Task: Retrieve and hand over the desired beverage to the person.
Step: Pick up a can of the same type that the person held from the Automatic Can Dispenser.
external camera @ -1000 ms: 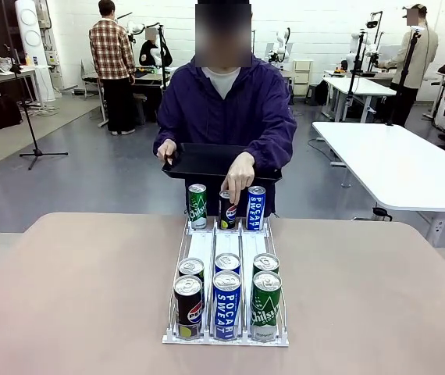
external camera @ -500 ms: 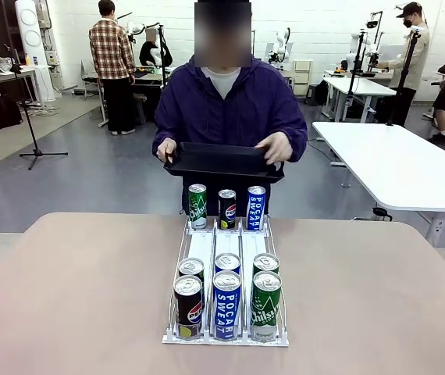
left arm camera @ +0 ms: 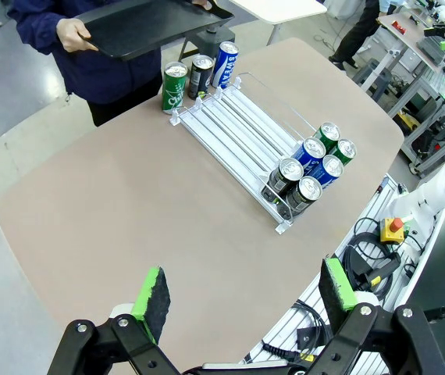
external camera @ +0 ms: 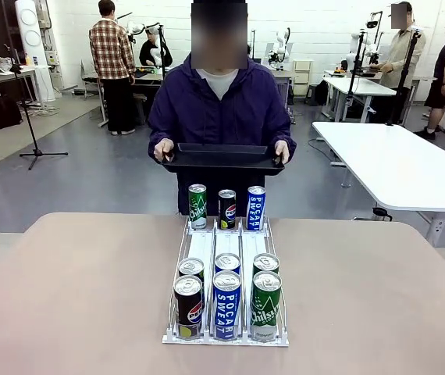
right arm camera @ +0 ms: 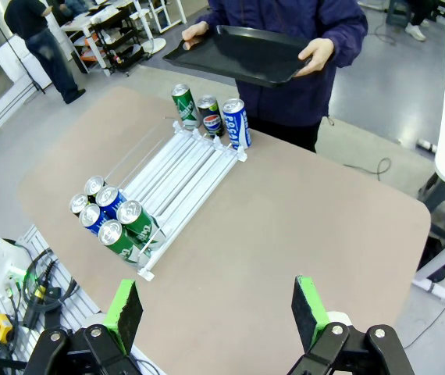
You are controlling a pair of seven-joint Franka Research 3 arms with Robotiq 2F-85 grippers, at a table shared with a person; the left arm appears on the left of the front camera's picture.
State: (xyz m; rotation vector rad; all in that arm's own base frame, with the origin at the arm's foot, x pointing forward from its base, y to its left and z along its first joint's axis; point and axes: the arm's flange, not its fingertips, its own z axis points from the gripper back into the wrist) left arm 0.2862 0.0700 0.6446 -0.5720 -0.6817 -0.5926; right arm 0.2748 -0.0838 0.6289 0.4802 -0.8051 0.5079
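Blue can (external camera: pixel 226 306): POCARI SWEAT. Green can (external camera: pixel 265 308): Chilsung. Black can (external camera: pixel 227 211): Pepsi logo.

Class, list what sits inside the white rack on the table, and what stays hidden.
In the white rack, six cans stand at the near end, two per lane. Front row: black can, blue Pocari Sweat can, green can. The rear three cans' labels are mostly covered by them.

9 cans (external camera: pixel 226 305), 3 far and 6 near; 1 rack (external camera: pixel 214 244); 1 tray (external camera: pixel 222 161).
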